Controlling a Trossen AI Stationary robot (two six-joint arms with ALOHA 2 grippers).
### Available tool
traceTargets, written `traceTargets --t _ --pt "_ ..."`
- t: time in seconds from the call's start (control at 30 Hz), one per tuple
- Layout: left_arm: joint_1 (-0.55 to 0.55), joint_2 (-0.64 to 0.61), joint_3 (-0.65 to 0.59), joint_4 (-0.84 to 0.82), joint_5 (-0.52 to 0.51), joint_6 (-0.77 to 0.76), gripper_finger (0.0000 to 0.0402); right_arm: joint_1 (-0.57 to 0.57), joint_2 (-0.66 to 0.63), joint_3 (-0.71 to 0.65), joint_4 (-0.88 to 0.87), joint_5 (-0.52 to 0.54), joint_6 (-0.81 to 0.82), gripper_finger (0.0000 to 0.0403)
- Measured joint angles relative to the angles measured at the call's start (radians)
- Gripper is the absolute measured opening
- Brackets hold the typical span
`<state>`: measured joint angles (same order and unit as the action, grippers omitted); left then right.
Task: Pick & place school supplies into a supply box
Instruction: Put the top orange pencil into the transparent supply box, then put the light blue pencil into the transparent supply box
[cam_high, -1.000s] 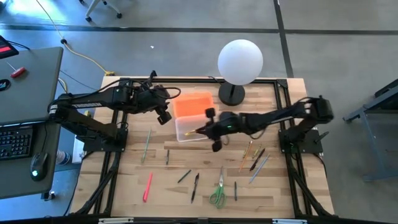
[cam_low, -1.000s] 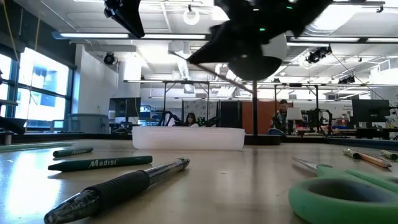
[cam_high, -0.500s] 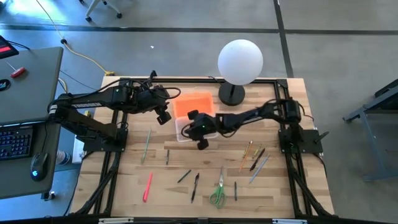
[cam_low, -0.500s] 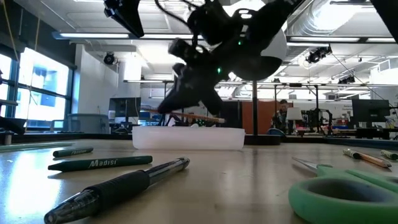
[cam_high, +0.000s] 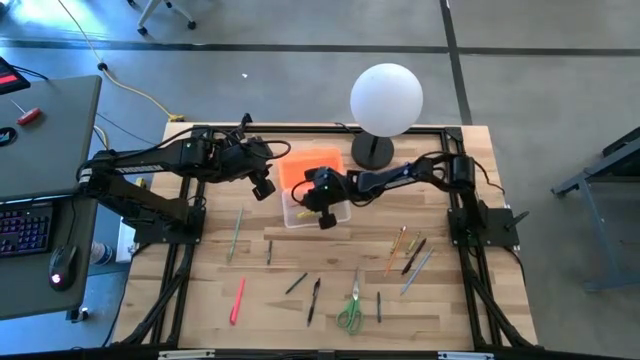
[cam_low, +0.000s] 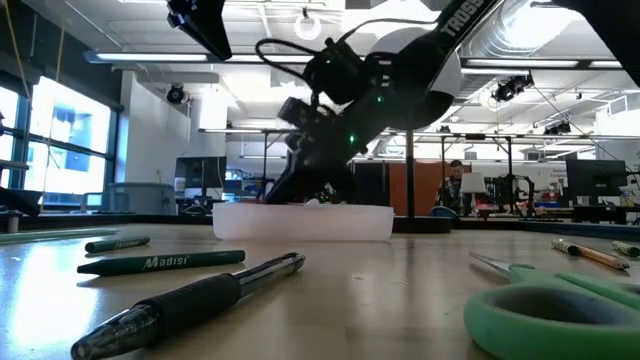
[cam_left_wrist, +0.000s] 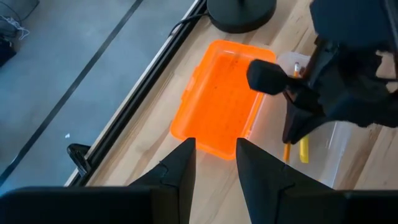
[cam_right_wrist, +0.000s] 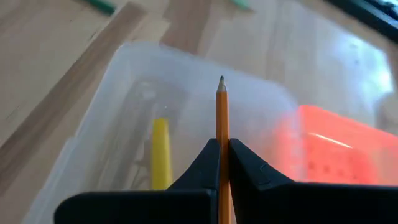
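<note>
Pencil (cam_right_wrist: 222, 134) first: my right gripper (cam_right_wrist: 221, 155) has its fingers pressed together on an orange one, tip reaching over the clear supply box (cam_high: 303, 212), just past the table's centre toward twelve o'clock. Inside lies one yellow piece (cam_right_wrist: 160, 152); I cannot make out more in there. The orange lid (cam_left_wrist: 221, 98) lies open just beside the box on its twelve o'clock side. My left gripper (cam_left_wrist: 214, 165) hangs at ten o'clock, fingers spread and holding nothing, near the lid.

I judge the job barely begun. Left on the table: a pink-red marker (cam_high: 238, 299) at seven o'clock, green-handled scissors (cam_high: 350, 312) at six, a cluster of pencils (cam_high: 410, 254) at four, a pair of dark pens (cam_high: 306, 291) near six, and thin sticks (cam_high: 237, 232) at nine.
</note>
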<state>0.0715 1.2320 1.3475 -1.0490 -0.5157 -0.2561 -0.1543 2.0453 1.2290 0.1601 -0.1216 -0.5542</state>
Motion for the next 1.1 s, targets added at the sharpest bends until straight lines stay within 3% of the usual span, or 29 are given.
traceTargets --t 0.3,0.73,0.87,1.0,1.1 --pt "0.0 0.0 0.0 0.0 0.0 0.0 0.0146 0.012 0.018 0.0 0.042 0.089 -0.003 0.0016" --pt "0.0 0.0 0.0 -0.022 0.0 -0.018 0.0147 0.018 0.015 0.0 0.04 0.101 -0.004 0.0052" --pt "0.0 0.0 -0.001 -0.109 -0.004 -0.096 0.0145 0.032 -0.006 0.0 0.036 0.207 -0.006 0.0059" --pt "-0.033 0.0 -0.001 -0.214 -0.101 -0.242 0.0146 0.052 -0.041 0.0 0.036 0.33 -0.013 0.0058" --pt "-0.085 0.0 -0.001 -0.292 -0.163 -0.361 0.0147 0.07 -0.077 0.0 0.011 0.362 -0.034 0.0053"
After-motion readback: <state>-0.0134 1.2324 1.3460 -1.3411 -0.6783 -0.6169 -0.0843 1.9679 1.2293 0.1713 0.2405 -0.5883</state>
